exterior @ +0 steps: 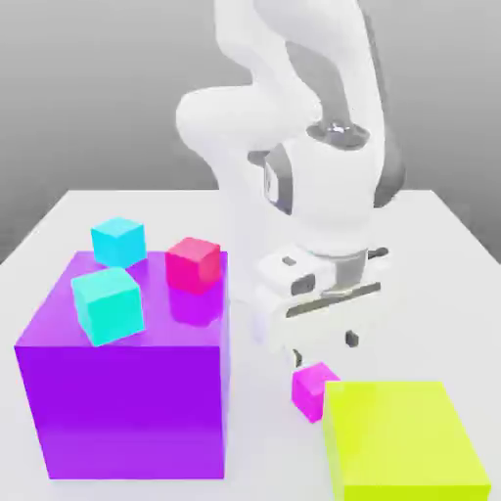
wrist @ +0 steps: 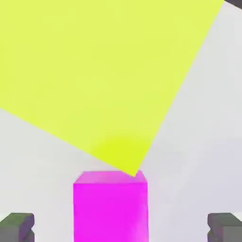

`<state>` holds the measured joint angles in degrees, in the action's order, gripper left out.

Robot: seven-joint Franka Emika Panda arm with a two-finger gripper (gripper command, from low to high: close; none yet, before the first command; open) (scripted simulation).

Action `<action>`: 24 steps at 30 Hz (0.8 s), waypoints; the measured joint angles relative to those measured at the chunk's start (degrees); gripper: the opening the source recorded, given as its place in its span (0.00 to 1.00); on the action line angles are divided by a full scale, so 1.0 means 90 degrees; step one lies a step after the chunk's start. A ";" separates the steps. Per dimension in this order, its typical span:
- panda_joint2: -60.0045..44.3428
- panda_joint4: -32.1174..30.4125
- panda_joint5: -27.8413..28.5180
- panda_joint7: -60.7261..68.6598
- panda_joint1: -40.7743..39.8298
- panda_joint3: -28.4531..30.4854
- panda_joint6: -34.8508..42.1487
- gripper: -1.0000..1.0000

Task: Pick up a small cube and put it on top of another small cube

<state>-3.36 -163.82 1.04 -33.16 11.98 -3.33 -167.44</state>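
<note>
Gripper [wrist: 121, 227] jaws wide apart, straddling the small magenta cube [wrist: 110, 208] – not clamped – beside the yellow-green block [exterior: 403, 440].

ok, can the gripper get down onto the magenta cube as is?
Probably yes. The gripper is open, its fingertips on either side of the magenta cube with space to spare. The yellow-green block is close at one corner, but not between the fingers.
</note>
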 joint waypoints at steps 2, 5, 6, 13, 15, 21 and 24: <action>-0.0464 0.0061 0.0122 -0.0081 0.0062 0.0084 -0.0382 0.50; -0.1154 0.0176 0.0233 -0.0167 0.0215 0.0260 -0.0949 0.00; -0.1154 0.0176 0.0233 -0.0167 0.0215 0.0260 -0.0949 0.00; -0.1066 0.0160 0.0251 -0.0180 0.0201 0.0247 -0.0874 0.00; -0.0670 0.0091 0.0161 -0.0111 0.0142 0.0165 -0.0547 0.00; 0.0376 0.0050 -0.0170 0.0318 0.0127 0.0176 0.0605 0.00; 0.0615 0.0240 -0.0396 0.0711 0.0099 0.0265 0.1394 0.00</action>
<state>2.18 -161.66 -2.53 -26.76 12.87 -0.95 -154.89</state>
